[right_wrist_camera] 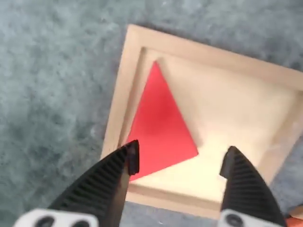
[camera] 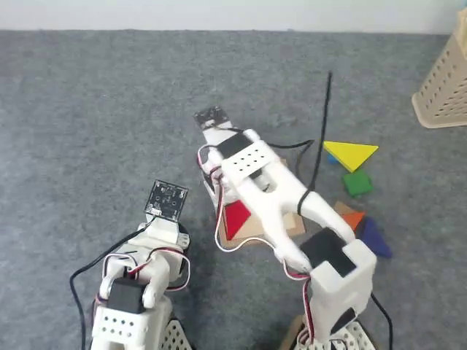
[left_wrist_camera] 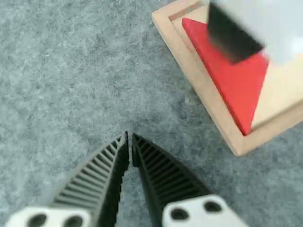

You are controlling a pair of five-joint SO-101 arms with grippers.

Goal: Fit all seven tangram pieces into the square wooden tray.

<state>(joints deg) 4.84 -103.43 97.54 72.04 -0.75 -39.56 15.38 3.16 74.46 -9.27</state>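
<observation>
Looking down from high, the right arm [camera: 270, 191] stretches over the wooden tray [camera: 252, 235]. Yellow [camera: 352, 154], green [camera: 357, 182], orange [camera: 352, 218] and blue [camera: 374, 237] pieces wait well off to its side. At the left wrist, the left claw [left_wrist_camera: 129, 142] is pinched shut above carpet [left_wrist_camera: 57, 71], with the tray ahead. At the right wrist, the right claw [right_wrist_camera: 182, 158] gapes empty above the red triangle [right_wrist_camera: 158, 127], which is probably seated against the rim. A straight lift avoids nudging it.

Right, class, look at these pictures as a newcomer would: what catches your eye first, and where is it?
The red triangle lying along one side of the wooden tray stands out first, with the right gripper open above it. The yellow triangle, green square, orange piece and blue piece lie loose on the grey carpet beside the tray. The left gripper is shut over the carpet nearby.
</observation>
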